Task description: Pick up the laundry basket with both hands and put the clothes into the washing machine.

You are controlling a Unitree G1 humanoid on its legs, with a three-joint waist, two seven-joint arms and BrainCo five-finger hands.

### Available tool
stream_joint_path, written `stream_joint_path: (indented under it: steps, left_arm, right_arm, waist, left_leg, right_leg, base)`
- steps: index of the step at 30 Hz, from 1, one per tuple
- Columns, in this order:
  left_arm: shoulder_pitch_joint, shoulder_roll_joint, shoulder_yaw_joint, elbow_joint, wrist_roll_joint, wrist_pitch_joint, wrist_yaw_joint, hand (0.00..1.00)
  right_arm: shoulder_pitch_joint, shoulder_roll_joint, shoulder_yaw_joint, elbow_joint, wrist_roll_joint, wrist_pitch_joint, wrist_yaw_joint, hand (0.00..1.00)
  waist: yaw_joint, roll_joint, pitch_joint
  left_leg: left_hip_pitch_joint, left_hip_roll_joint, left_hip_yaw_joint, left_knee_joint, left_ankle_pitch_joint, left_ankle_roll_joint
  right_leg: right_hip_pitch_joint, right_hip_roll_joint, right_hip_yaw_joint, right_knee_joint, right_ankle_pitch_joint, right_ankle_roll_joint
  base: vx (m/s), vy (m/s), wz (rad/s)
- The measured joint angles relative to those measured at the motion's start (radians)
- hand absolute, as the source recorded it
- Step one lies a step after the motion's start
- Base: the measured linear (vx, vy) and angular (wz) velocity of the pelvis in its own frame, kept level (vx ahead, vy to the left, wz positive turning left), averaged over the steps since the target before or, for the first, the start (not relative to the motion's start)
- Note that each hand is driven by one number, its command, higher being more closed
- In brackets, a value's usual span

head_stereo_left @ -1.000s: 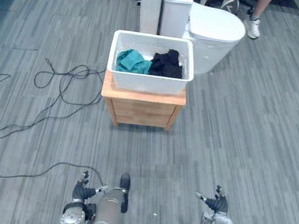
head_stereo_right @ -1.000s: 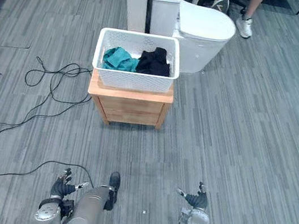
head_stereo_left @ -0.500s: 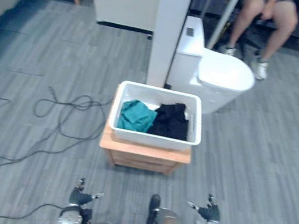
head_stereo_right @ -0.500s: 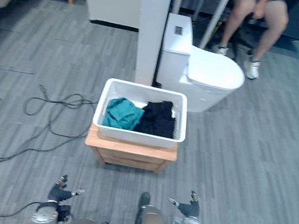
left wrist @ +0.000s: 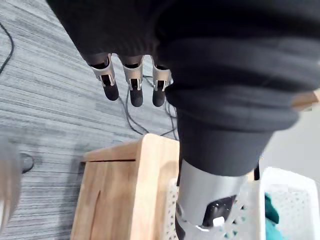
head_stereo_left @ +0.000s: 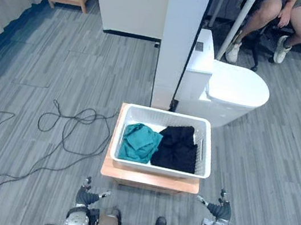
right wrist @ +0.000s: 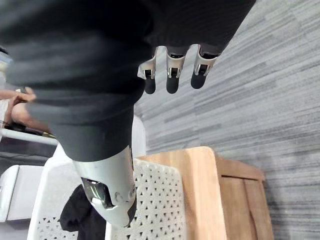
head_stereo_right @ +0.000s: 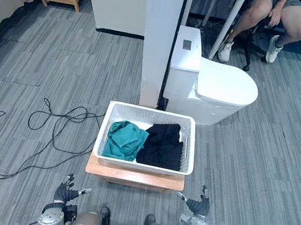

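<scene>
A white laundry basket point(head_stereo_left: 156, 170) sits on a low wooden counter point(head_stereo_left: 148, 179), with a teal garment point(head_stereo_left: 138, 143) in its left half and a black garment point(head_stereo_left: 177, 147) in its right. Beyond it stand a white pillar point(head_stereo_left: 180, 42) and a white toilet point(head_stereo_left: 236, 92), and a seated person's legs point(head_stereo_left: 293, 18) show further back. The left hand point(head_stereo_left: 89, 196) and right hand point(head_stereo_left: 218, 210) hover low before the counter, fingers spread, apart from the basket.

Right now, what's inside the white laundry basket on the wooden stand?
The laundry basket holds a teal garment on the robot's left and a black garment beside it, touching. Anything beneath them, and most of the basket's floor, is covered.
</scene>
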Motion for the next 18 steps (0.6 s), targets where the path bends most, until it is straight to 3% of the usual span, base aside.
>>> stream_joint_path:
  steps: [3, 10, 13, 16, 18]
  left_arm:
    - [0.006, 0.004, 0.012, -0.077, -0.021, -0.006, 0.0, 0.0]
    - [-0.066, 0.023, 0.028, -0.07, -0.054, -0.014, 0.005, 0.0]
    - [-0.153, 0.05, 0.008, -0.003, -0.054, -0.013, 0.008, 0.0]
    - [-0.279, 0.071, -0.038, 0.089, -0.049, -0.009, 0.029, 0.0]
    - [-0.336, 0.083, -0.055, 0.121, -0.043, -0.003, 0.032, 0.0]
  right_arm:
    - [-0.005, -0.007, -0.006, -0.03, 0.0, -0.001, 0.0, 0.0]
    - [-0.128, -0.067, 0.001, 0.053, 0.0, 0.003, 0.002, 0.0]
    - [-0.218, -0.099, 0.039, 0.136, 0.0, 0.008, 0.004, 0.0]
    - [-0.366, -0.131, 0.107, 0.217, 0.0, 0.015, 0.005, 0.0]
    - [-0.423, -0.137, 0.134, 0.243, 0.0, 0.015, 0.006, 0.0]
  waist:
    - [0.0, 0.005, -0.015]
    - [-0.002, 0.019, -0.033]
    - [-0.002, 0.03, -0.029]
    - [-0.001, 0.05, -0.009]
    - [-0.003, 0.051, 0.017]
  left_leg:
    - [0.037, -0.001, 0.005, -0.045, 0.004, 0.004]
    - [0.064, -0.007, -0.001, -0.139, 0.062, -0.001]
    - [0.053, -0.011, -0.001, -0.159, 0.078, -0.002]
    - [-0.032, -0.014, 0.0, -0.172, 0.123, 0.01]
    - [-0.053, -0.017, -0.002, -0.168, 0.124, 0.011]
  right_leg:
    - [0.027, 0.002, 0.012, -0.031, 0.003, 0.0]
    - [0.036, 0.01, 0.019, -0.099, 0.052, -0.009]
    - [0.012, 0.015, 0.027, -0.1, 0.07, -0.014]
    - [-0.087, 0.016, 0.05, -0.115, 0.145, -0.01]
    - [-0.107, 0.007, 0.051, -0.112, 0.146, -0.009]
  base:
    - [0.09, 0.013, -0.08]
    - [0.04, -0.015, -0.08]
    - [-0.05, 0.01, -0.08]
    - [-0.15, 0.023, -0.25]
    - [-0.16, 0.01, -0.09]
